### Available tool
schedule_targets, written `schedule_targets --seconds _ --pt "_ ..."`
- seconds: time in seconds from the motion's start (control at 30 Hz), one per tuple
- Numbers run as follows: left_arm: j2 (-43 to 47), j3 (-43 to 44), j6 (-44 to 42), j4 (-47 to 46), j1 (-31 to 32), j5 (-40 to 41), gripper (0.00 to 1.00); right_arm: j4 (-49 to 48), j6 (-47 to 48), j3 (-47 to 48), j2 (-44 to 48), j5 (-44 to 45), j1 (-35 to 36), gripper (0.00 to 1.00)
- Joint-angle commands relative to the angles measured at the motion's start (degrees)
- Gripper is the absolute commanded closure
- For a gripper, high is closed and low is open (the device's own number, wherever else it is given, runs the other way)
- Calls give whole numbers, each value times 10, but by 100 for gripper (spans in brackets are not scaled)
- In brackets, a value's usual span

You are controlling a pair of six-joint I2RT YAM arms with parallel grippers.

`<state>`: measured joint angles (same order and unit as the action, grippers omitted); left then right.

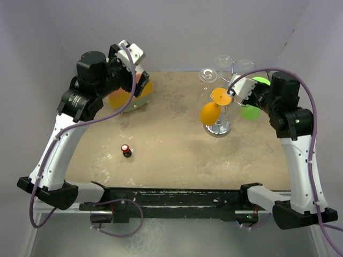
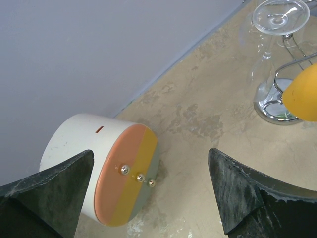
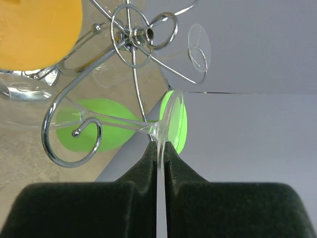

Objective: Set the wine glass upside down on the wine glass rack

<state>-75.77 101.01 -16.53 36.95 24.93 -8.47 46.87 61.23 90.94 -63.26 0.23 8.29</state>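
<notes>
The wine glass [image 3: 172,119] has a clear foot, a clear stem and a clear bowl [image 3: 84,131]. My right gripper [image 3: 161,145] is shut on the rim of its foot and holds it tilted beside the rack. In the right wrist view its stem crosses one curly arm [image 3: 69,148] of the silver wire wine glass rack [image 3: 134,33]; I cannot tell whether they touch. In the top view the green foot [image 1: 261,81] and bowl [image 1: 251,111] of another glass show around my right gripper [image 1: 238,88], right of the rack's chrome base [image 1: 217,128]. My left gripper [image 2: 151,151] is open and empty, far left [image 1: 131,80].
An orange glass [image 1: 210,112] and clear glasses [image 1: 223,60] hang upside down on the rack. A white drum with a peach, yellow and grey face [image 2: 126,173] lies under my left gripper. A small red-capped bottle [image 1: 126,150] stands front left.
</notes>
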Motion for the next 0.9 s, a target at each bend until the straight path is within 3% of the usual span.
schedule_targets --seconds 0.0,0.53,0.87 --pt "15 -1 7 -25 -6 4 1 -11 56 33 -7 -39 7 100" --pt "16 -1 8 -26 -15 -2 1 76 115 76 -7 -140 10 100" --pt "17 1 8 -24 -18 -5 1 91 110 72 11 -140 10 100"
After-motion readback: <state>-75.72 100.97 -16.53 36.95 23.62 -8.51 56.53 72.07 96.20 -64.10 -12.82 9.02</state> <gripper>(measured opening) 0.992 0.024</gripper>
